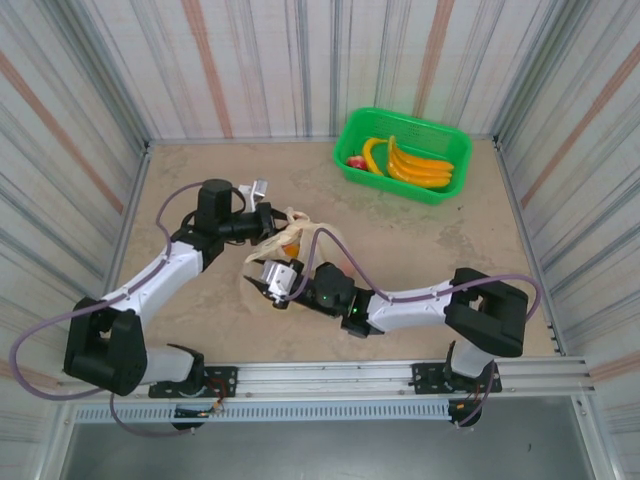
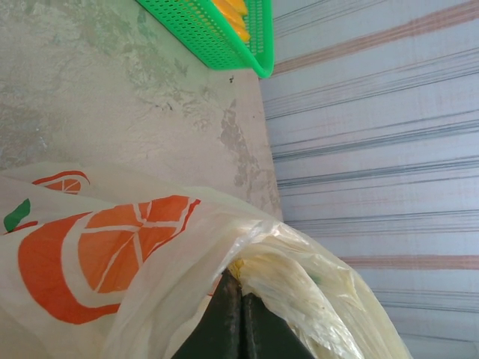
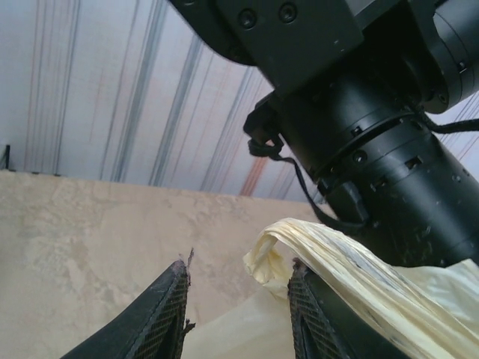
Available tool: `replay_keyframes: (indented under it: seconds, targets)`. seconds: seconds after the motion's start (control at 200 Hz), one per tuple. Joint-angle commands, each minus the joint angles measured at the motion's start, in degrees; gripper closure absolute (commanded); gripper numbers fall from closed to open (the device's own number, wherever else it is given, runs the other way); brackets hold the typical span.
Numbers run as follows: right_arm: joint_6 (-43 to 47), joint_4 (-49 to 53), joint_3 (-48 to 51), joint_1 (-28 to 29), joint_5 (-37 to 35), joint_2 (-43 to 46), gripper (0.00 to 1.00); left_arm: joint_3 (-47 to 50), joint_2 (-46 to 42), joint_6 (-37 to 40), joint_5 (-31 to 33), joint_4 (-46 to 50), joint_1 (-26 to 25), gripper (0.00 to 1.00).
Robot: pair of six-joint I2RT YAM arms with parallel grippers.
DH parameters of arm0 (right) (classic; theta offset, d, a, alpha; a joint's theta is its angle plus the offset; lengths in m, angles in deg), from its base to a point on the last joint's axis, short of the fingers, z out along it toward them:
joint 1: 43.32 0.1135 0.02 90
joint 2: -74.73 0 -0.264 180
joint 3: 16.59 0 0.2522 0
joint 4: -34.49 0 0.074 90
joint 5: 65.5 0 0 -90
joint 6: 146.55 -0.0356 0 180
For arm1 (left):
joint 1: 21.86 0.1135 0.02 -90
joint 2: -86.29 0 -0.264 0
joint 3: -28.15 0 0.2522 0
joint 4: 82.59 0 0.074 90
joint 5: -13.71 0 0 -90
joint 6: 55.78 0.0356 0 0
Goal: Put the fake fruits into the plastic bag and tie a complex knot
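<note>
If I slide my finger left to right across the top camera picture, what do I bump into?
The left arm's big black joint → plastic bag → green basket → right arm's big black joint.

— What stands around you?
— Walls (image 1: 250, 60) on three sides of me: pale panels with thin grey stripes and a few broad reddish-brown ones, all running upright.
— And underneath?
— A beige surface (image 1: 200, 165), mottled like stone, with darker blotches. A silver metal rail (image 1: 400, 375) runs along its near edge. The light is soft and even, and the shadows are faint.
</note>
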Motion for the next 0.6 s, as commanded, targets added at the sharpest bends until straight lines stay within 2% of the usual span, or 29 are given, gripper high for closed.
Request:
replay_keyframes:
  seconds: [0.0, 0.24, 0.411, 0.596]
  targets:
    - [0.8, -2.4, -2.1, 0.3, -1.5, -1.8, 0.6, 2.4, -2.6, -2.8, 3.2, -2.1, -0.6, 1.0]
    - [1.8, -4.1, -4.0, 0.3, -4.7, -3.4, 0.61, 5.9, -6.5, -6.3, 7.8, -3.6, -3.6, 1.0]
    - [2.0, -4.6, -6.3, 0.0, -3.1, -5.1, 0.61, 6.2, -8.0, -6.5, 9.1, -2.7, -4.5, 1.0]
    - [-0.5, -5.0, -7.8, -0.9, -1.1, -6.4, 0.66, 6.4, -8.4, -6.8, 9.2, -2.8, -4.6, 1.0]
